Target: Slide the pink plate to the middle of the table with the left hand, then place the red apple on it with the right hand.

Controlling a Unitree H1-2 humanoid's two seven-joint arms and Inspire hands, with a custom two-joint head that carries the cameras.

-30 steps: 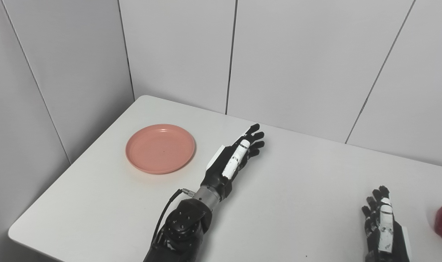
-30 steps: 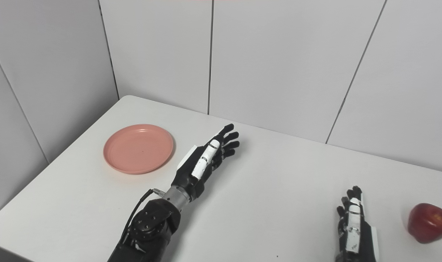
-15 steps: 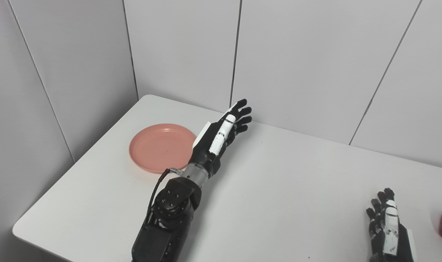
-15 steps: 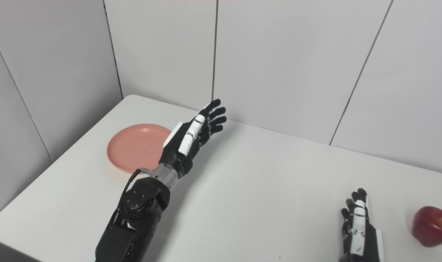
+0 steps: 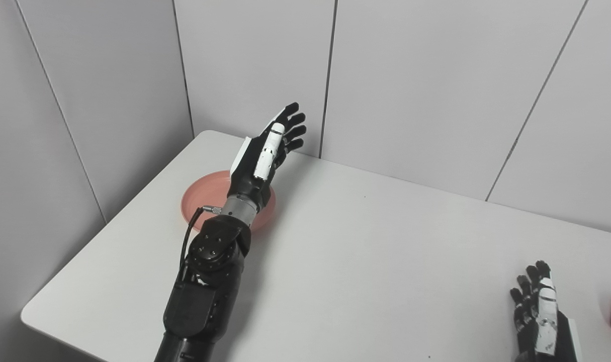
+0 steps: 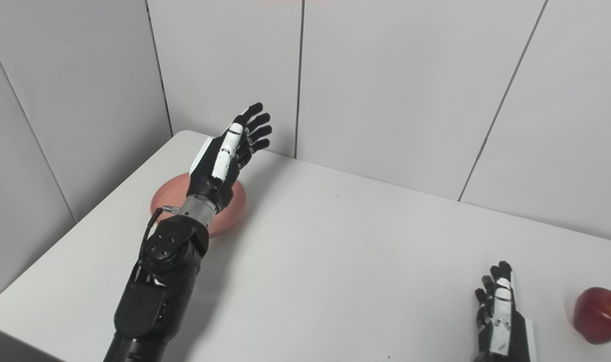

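Since a second ago, left hand (image 5: pixel 263 151) has risen and swung leftward from mid-table; it now hangs over the plate (image 6: pixel 235 201), fingers spread, holding nothing. Plate sits at the table's (image 5: pixel 385 241) far-left corner, partly hidden by the wrist. Right hand (image 6: pixel 499 317) rests near the front edge, fingers apart and empty, apple (image 6: pixel 599 314) just beside it. Risk: a descent landing on the near rim could tip the plate, or push it toward the left edge.

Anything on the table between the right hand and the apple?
Nothing: in the right eye view only bare white table separates the right hand from the red apple.
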